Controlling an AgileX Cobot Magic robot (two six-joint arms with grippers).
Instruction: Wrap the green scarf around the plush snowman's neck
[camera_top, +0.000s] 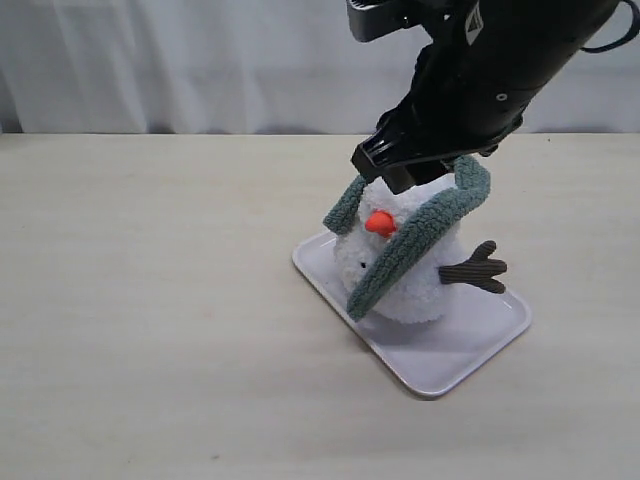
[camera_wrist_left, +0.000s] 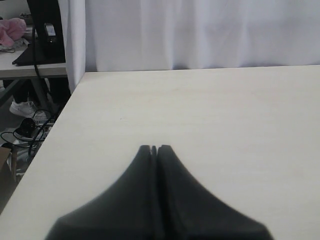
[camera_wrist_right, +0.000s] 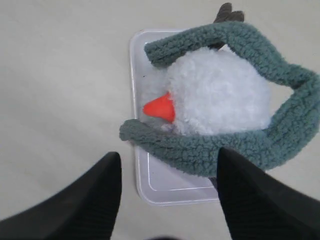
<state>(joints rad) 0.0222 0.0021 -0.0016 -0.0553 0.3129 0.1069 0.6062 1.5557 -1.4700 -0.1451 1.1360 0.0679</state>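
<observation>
The plush snowman (camera_top: 420, 288) stands on a white tray (camera_top: 452, 366) that lies on the right half of the tabletop (camera_top: 150, 300), set at an angle to its edges. It sits toward the tray's far side, leaving the near corner bare. Nothing else is in the tray.

The green scarf (camera_top: 405, 250) already loops round behind the head. Its 2 ends come forward on either side of the orange nose (camera_top: 380, 223), 1 short end by the cheek and 1 long end slanting down across the body to the tray. The ends do not cross, and the neck crease is hidden under the fabric, so the wrap looks loose and high rather than finished.

The right hand (camera_wrist_right: 168, 151) hangs just above the head with its jaws standing apart and nothing between them. The left hand (camera_wrist_left: 155, 148) is pressed closed and empty over bare tabletop near the left edge.

Scarf and snowman both look soft, light and fuzzy. The scarf should bend freely and cling a little to the plush, but it could slide off the round head. The snowman would probably tip under a hard tug. The long free end near the tray seems the best place to pinch, drawing gently. 1 brown twig arm (camera_top: 478, 268) sticks out and could snag.
</observation>
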